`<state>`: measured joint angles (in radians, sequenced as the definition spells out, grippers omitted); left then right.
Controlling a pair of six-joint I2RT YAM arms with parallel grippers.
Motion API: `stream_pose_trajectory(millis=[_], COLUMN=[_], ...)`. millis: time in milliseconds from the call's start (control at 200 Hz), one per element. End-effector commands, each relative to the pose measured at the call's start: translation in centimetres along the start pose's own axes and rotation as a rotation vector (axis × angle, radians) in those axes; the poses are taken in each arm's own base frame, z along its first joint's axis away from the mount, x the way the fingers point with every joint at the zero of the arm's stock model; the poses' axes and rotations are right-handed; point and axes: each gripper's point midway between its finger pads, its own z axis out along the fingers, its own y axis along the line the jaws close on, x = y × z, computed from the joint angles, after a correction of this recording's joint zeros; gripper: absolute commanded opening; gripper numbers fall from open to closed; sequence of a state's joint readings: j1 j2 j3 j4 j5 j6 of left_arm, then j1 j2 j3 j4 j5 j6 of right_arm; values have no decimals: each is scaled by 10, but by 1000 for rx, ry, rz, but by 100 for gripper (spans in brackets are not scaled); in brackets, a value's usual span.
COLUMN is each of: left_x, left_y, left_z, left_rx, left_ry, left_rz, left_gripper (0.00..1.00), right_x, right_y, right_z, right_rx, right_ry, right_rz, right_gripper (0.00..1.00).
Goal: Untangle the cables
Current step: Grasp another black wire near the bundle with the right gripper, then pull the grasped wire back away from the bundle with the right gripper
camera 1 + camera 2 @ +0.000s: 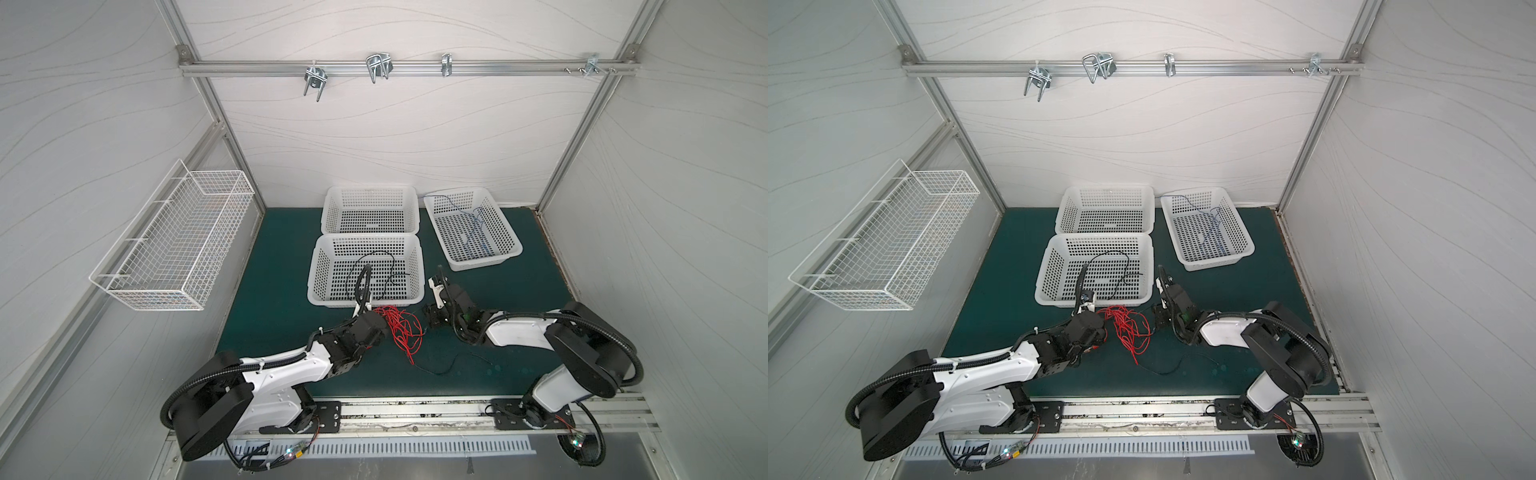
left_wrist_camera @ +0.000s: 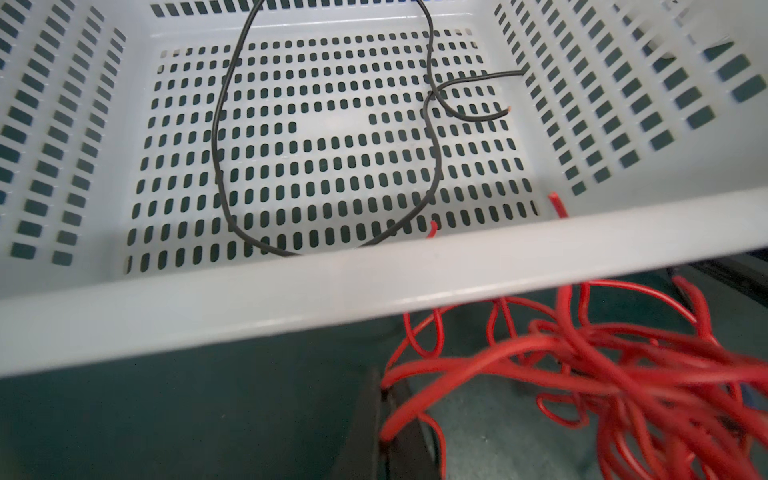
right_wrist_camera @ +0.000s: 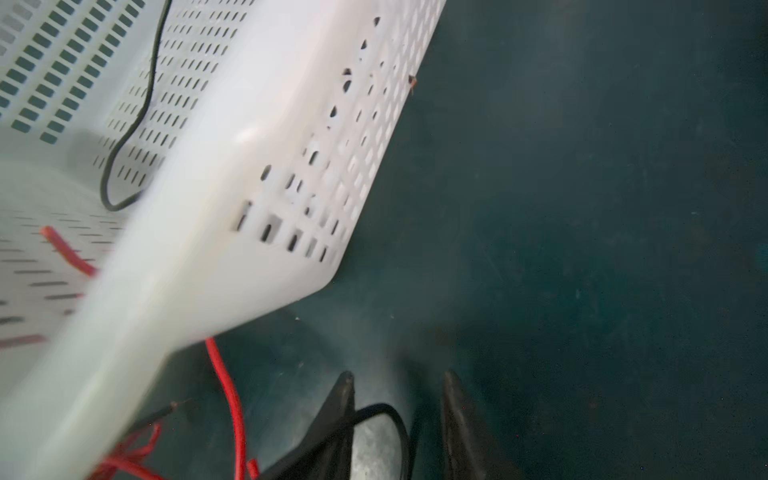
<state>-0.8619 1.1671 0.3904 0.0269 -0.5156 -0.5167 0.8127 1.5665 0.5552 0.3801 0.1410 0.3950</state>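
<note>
A tangle of red cables (image 1: 401, 328) (image 1: 1127, 328) lies on the green mat just in front of the near white basket (image 1: 320, 270). My left gripper (image 1: 381, 327) (image 2: 384, 399) is shut on strands of the red cables (image 2: 582, 365) at the tangle's left side. My right gripper (image 1: 427, 321) (image 3: 397, 378) sits low at the tangle's right side, its jaws apart, with a loop of black cable (image 3: 390, 413) curving between the fingers. One red strand (image 3: 228, 395) passes beside it. Another black cable (image 1: 390, 266) (image 2: 220, 137) lies inside the near basket. Blue cables (image 1: 478, 226) lie in the right basket.
Three white perforated baskets stand on the mat: the near one, a far one (image 1: 370, 191) behind it, and a right one (image 1: 511, 237). A loose black cable (image 1: 440, 371) lies on the mat near the front. A wire basket (image 1: 166, 245) hangs on the left wall.
</note>
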Motion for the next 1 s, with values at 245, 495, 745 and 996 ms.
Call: stream_pose_trajectory(millis=[245, 495, 745, 996], left_x=[-22, -22, -22, -23], left_y=[-7, -8, -6, -6], left_z=[-3, -2, -3, -2], left_rx=[8, 6, 1, -5], left_ry=[-43, -37, -42, -46], left_rz=[-31, -26, -29, -23], left_gripper=[0, 0, 0, 0], right_x=[-16, -26, -27, -30], right_y=[1, 7, 1, -17], right_z=[-3, 6, -6, -42], right_rx=[-11, -38, -7, 75], right_ry=[-131, -173, -195, -226], right_rz=[17, 22, 28, 26], right_gripper=[42, 35, 6, 0])
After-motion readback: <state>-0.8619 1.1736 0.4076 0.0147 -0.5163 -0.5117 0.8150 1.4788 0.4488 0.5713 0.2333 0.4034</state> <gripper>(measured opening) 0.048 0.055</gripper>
